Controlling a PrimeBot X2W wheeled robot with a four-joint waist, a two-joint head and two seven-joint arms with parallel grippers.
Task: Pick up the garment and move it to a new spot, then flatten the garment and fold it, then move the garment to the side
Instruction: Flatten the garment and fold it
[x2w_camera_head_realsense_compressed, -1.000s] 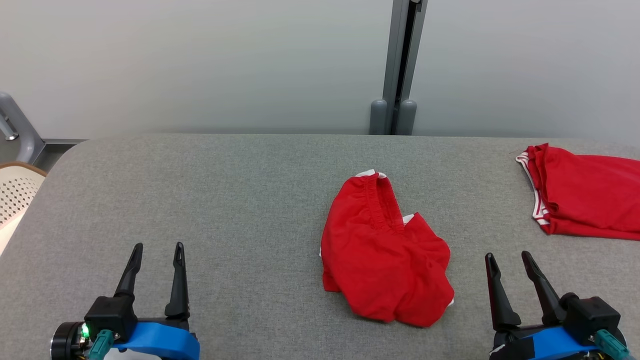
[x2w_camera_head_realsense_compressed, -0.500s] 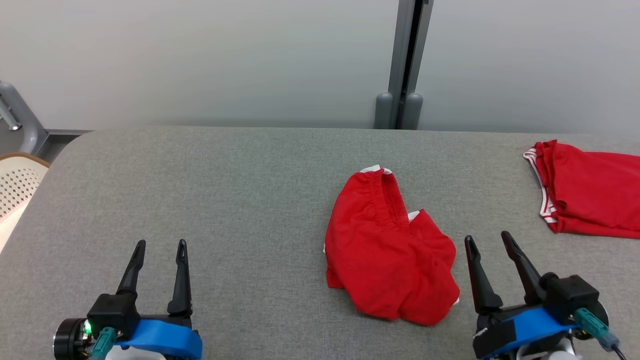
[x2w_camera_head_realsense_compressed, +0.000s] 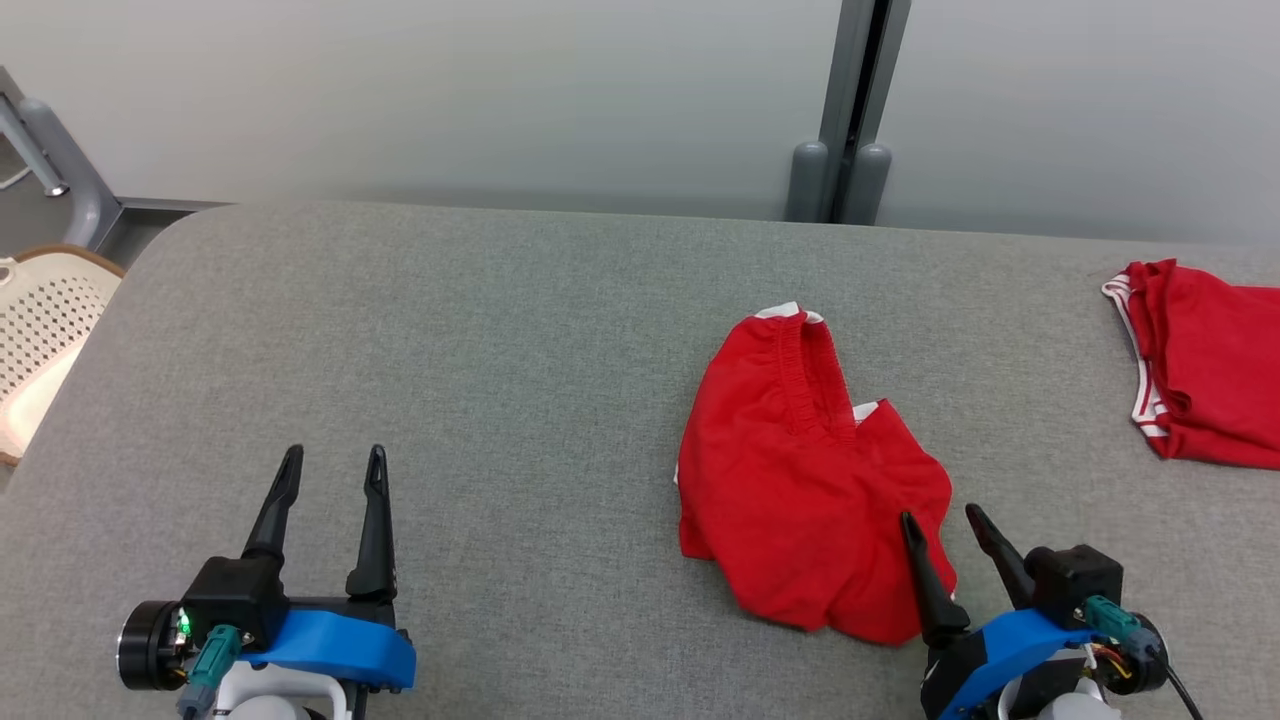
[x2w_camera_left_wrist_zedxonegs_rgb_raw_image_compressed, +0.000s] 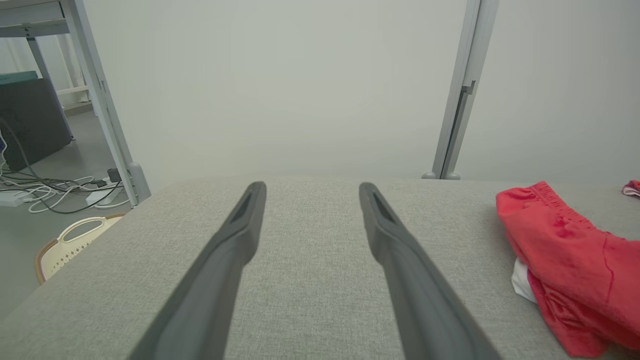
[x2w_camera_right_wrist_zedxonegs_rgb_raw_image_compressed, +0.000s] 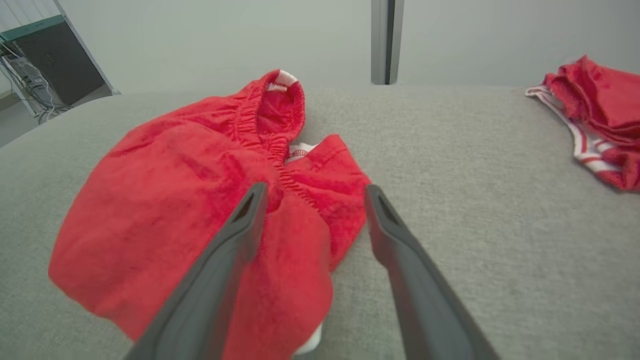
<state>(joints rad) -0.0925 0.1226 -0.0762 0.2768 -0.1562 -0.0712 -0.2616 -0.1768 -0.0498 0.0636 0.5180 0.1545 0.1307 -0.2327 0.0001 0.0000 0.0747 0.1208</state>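
Crumpled red elastic-waisted shorts (x2w_camera_head_realsense_compressed: 800, 470) lie right of centre on the grey padded table (x2w_camera_head_realsense_compressed: 450, 350), toward its near edge. Your right gripper (x2w_camera_head_realsense_compressed: 938, 514), fingers apart, brackets their right hem: lower it, then pinch a thick fold. Your left gripper (x2w_camera_head_realsense_compressed: 335, 452) sits spread. The cream perforated basket (x2w_camera_head_realsense_compressed: 45, 320) past the left edge hides its contents.

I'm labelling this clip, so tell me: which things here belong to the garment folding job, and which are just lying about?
In the job: crumpled red garment, right gripper open at its near edge, left gripper open, grey table.
Lying about: second red garment at the right, pale basket, grey post.
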